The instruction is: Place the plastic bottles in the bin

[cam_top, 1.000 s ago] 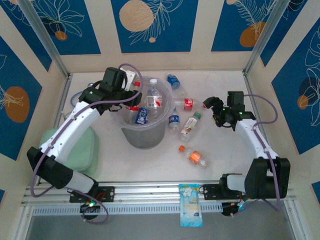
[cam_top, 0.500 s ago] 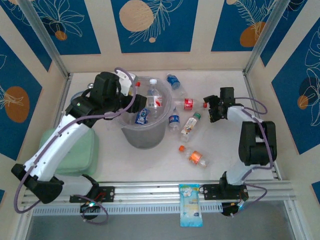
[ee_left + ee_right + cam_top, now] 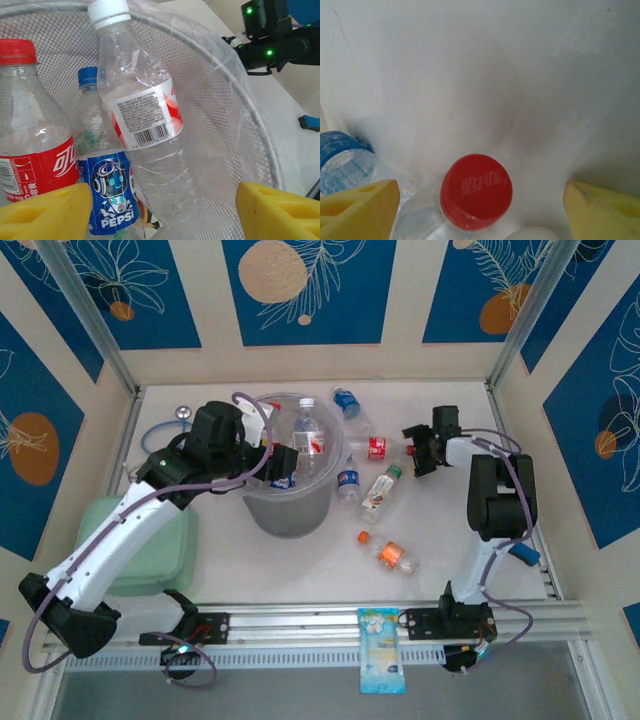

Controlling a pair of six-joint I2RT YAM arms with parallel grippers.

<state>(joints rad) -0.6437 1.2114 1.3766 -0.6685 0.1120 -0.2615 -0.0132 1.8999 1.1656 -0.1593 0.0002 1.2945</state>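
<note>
Left wrist view has the left gripper (image 3: 160,215) with its two yellow fingertips (image 3: 45,212) spread wide at the bottom corners of the frame, gripping nothing, poised over the mouth of the bin (image 3: 235,115). Three bottles are inside the bin's mesh-patterned wall: a white-capped bottle (image 3: 142,120) with a red-and-white label in the centre, a blue-capped Pepsi bottle (image 3: 105,190) against its left side, and a red-capped cola bottle (image 3: 30,140) at the left edge. Right wrist view has the right gripper (image 3: 480,212) likewise wide apart, one yellow finger (image 3: 357,210) in each lower corner. The red cap (image 3: 476,190) of a lying bottle sits between them, touching neither. A blue-tinted bottle (image 3: 342,160) lies at the left edge on the white table (image 3: 520,60). From the top camera the bin sits left of centre with the left gripper above its left rim, and five bottles lie on the table to its right. These are a blue-labelled bottle (image 3: 345,400) off the bin's upper right, a red-labelled bottle (image 3: 375,447) just left of the right gripper, a second blue-labelled bottle (image 3: 348,482) just beside the bin, a green-capped bottle (image 3: 382,490) next to that, and an orange-labelled bottle (image 3: 392,556) lower, apart from the rest. One pale green pad (image 3: 165,550) lies at lower left, and one blue-and-white packet (image 3: 382,660) lies at bottom centre.
</note>
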